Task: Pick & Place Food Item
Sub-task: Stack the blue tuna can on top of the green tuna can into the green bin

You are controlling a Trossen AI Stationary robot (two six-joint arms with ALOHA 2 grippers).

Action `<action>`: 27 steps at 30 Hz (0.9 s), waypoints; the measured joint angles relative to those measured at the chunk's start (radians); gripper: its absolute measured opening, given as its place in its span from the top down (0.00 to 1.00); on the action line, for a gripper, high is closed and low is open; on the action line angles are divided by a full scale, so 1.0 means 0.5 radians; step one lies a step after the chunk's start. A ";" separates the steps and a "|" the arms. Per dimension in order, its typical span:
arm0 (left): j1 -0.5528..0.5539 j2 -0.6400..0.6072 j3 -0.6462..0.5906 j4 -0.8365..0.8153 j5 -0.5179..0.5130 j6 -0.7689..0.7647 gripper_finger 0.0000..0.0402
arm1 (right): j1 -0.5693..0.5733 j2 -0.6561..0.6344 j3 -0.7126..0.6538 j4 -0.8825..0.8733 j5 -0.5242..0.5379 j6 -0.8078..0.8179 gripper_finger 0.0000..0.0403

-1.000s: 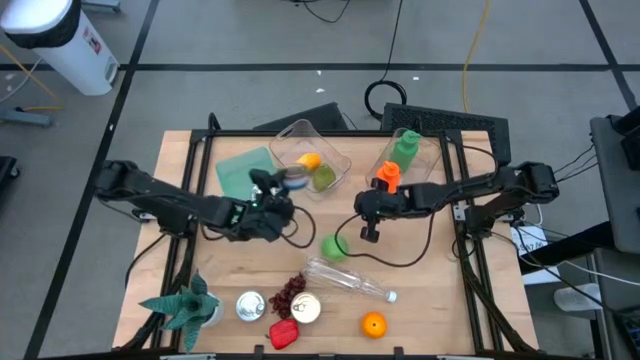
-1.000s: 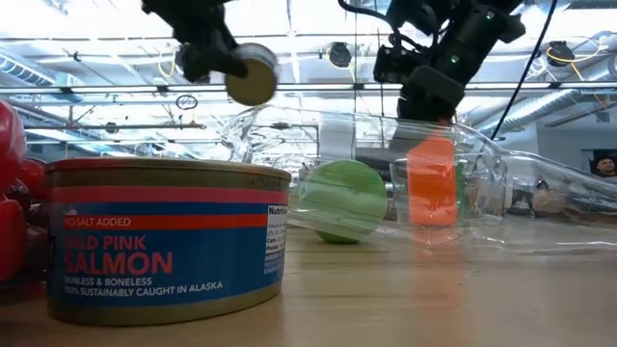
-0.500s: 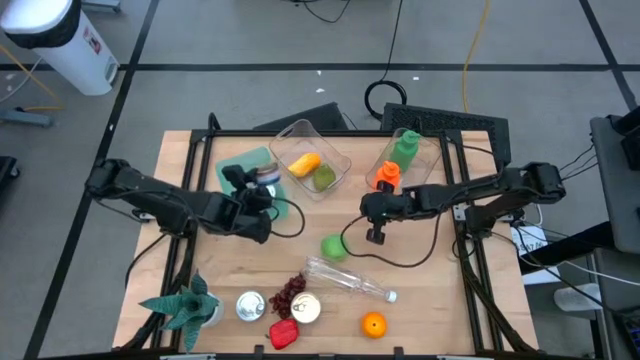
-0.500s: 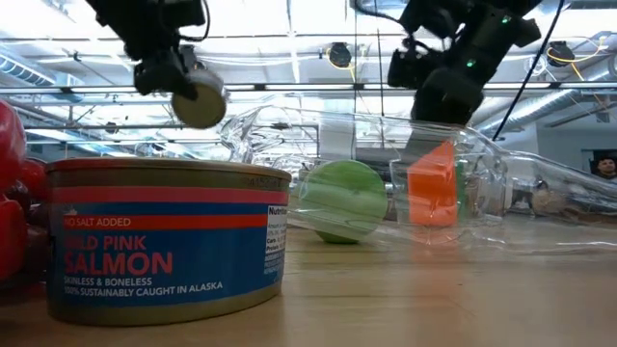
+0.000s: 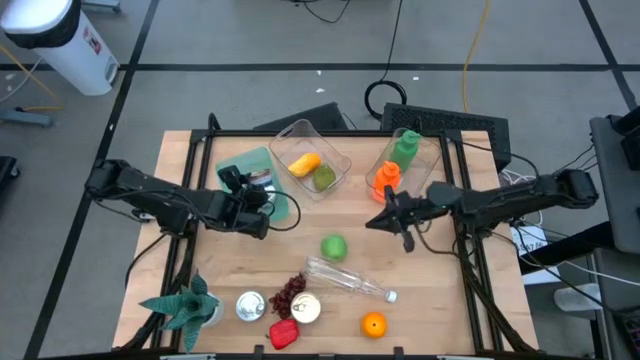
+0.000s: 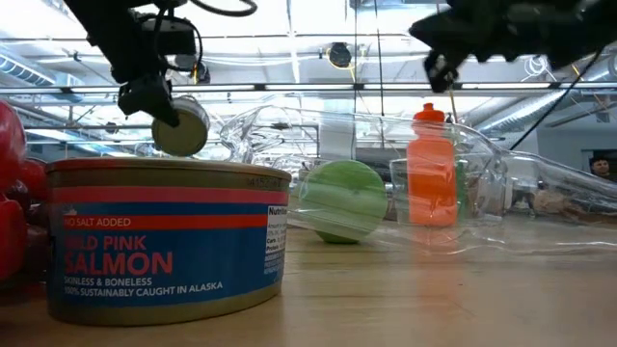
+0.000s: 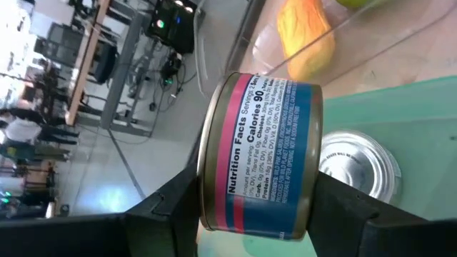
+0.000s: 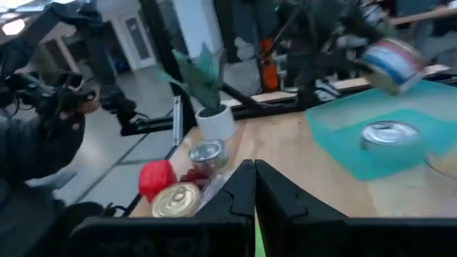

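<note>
Left hand (image 7: pixel 257 214) was pinching a salmon can (image 7: pixel 260 153) above the teal tray (image 5: pixel 240 165); right hand (image 5: pixel 403 238) pressed together, holding nothing.

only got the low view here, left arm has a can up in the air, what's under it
Observer: From above, the can in the left gripper hangs over a green tray at the table's back left.
Operator: tray empty?
Observer: No. The left wrist view shows another can lying on the tray, silver top up.
Operator: is the grip good
Observer: The jaws clamp the can on its flat ends, label facing the wrist camera.
Operator: and the right arm
Observer: The right gripper is shut and holds nothing, right of the green ball, near the orange bottle.
</note>
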 joint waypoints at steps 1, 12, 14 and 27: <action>-0.001 0.000 -0.013 -0.001 0.000 -0.026 0.50 | 0.000 -0.041 -0.065 0.040 0.031 0.007 1.00; 0.051 0.192 -0.051 0.029 0.127 -0.057 0.50 | 0.000 -0.142 -0.435 0.371 0.255 0.145 1.00; 0.069 0.263 -0.051 0.030 0.156 -0.035 0.50 | 0.000 -0.142 -0.435 0.373 0.253 0.146 1.00; 0.147 0.596 -0.051 0.032 0.060 -0.082 0.50 | 0.000 -0.141 -0.435 0.365 0.251 0.132 1.00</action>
